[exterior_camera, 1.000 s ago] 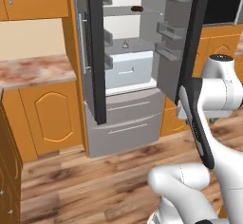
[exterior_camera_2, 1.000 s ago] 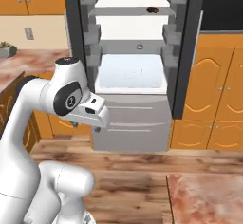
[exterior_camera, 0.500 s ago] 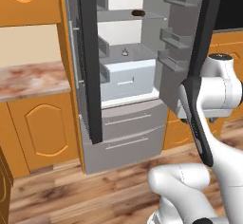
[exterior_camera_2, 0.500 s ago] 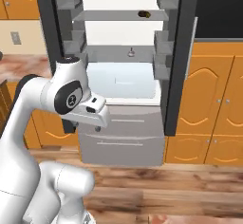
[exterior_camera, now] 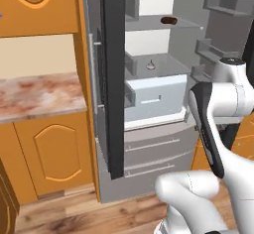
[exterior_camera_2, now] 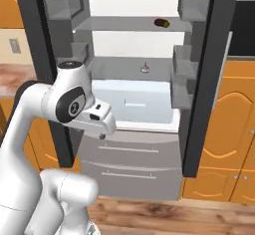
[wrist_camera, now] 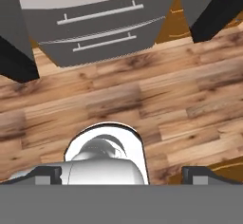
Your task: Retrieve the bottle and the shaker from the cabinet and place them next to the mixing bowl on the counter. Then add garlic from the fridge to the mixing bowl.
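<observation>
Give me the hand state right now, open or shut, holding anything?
Hand: open, fingers spread wide and holding nothing, pointed down at the wood floor in front of the fridge drawers.

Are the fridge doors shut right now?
No, both doors of the fridge stand wide open, showing its shelves and a white drawer inside.

Matt grey fridge (exterior_camera_2: 129, 154), wood-grain floor (wrist_camera: 142, 95).

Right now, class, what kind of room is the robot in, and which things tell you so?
Most likely a home kitchen: an open fridge with shelves and drawers, orange cabinets either side, and a marble-look counter over a wood floor.
</observation>
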Available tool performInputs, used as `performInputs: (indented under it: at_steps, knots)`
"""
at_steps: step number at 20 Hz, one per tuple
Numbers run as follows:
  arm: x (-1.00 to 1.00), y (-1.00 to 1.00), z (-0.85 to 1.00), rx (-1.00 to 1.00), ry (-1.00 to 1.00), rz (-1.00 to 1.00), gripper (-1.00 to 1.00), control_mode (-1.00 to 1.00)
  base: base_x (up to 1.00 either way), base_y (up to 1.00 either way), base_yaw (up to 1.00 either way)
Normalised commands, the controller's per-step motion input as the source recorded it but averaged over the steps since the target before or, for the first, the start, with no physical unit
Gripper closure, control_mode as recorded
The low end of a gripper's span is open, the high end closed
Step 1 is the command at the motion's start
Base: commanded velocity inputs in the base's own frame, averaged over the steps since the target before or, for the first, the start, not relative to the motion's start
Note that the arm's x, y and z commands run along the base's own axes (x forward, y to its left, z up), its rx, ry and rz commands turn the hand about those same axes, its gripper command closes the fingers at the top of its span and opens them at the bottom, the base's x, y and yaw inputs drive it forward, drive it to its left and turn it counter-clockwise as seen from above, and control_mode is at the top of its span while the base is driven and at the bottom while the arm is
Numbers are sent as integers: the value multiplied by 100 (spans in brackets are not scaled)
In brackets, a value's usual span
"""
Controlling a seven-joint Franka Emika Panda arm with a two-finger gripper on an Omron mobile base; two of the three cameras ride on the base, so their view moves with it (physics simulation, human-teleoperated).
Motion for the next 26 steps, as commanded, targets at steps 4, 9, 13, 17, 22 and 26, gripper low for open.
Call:
performInputs:
  at_steps: [4,9,13,17,22,26]
  knots:
    - [0,0,0,0,0,0,-100,100,61,-40,18]
    - [0,0,0,0,0,0,-100,100,46,-39,8]
    - [0,0,0,0,0,0,-100,100,60,-22,7]
    - [0,0,0,0,0,0,-100,100,57,-28,9]
    - [0,0,0,0,0,0,-100,100,56,-29,4]
    - [0,0,0,0,0,0,-100,100,41,-7,0]
